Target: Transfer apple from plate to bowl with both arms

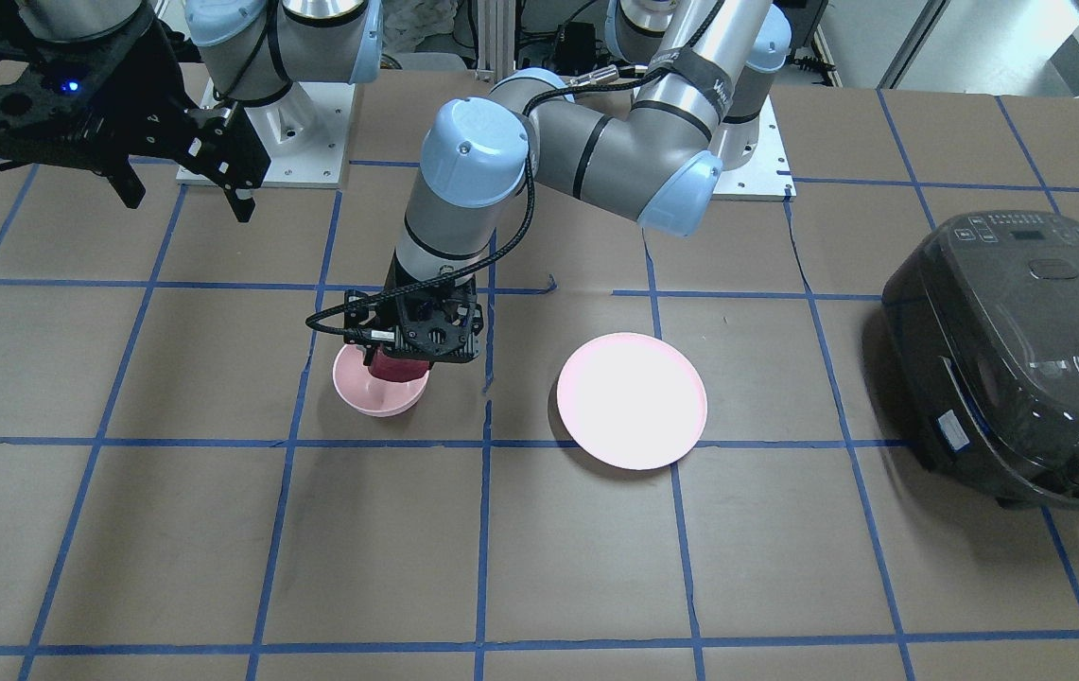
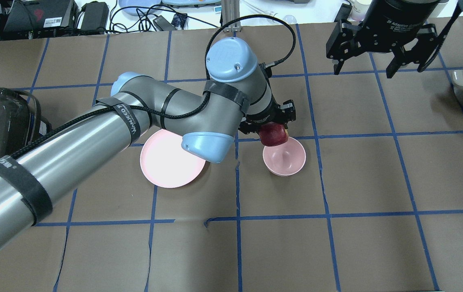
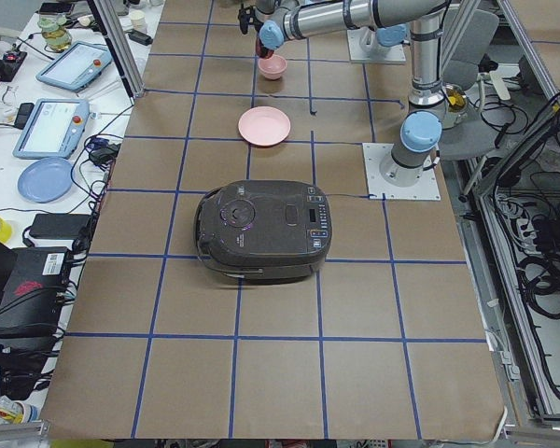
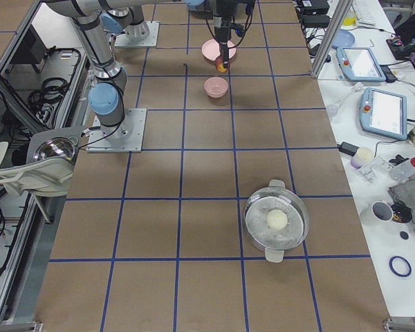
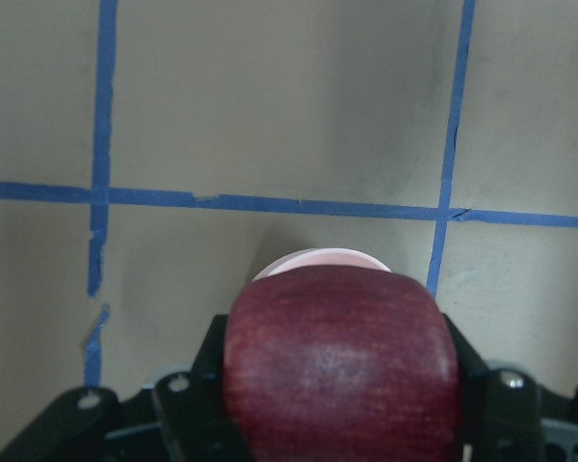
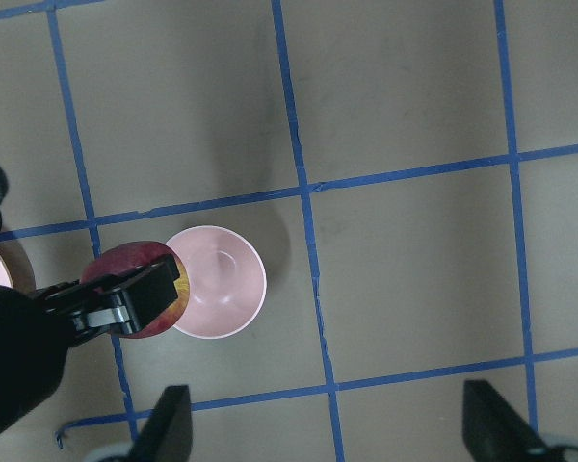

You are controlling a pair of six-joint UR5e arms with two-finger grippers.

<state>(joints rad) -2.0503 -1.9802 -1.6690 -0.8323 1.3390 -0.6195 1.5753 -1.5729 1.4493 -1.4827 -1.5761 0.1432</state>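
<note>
My left gripper [image 2: 271, 130] is shut on the dark red apple [image 2: 274, 135] and holds it just above the near rim of the small pink bowl [image 2: 286, 160]. In the front view the apple [image 1: 397, 367] hangs over the bowl [image 1: 378, 399]. The left wrist view shows the apple [image 5: 342, 366] between the jaws, with the bowl's rim [image 5: 318, 258] behind it. The wide pink plate [image 2: 166, 162] lies bare to the bowl's left, partly under the left arm. My right gripper [image 2: 377, 71] is open and empty, high above the table; its camera looks down on the bowl [image 6: 222, 284].
A dark rice cooker [image 1: 1021, 359] stands at the table's left end. A steel pot with a glass lid [image 4: 277, 221] sits toward the right end. Blue tape lines grid the brown table top [image 1: 596, 567].
</note>
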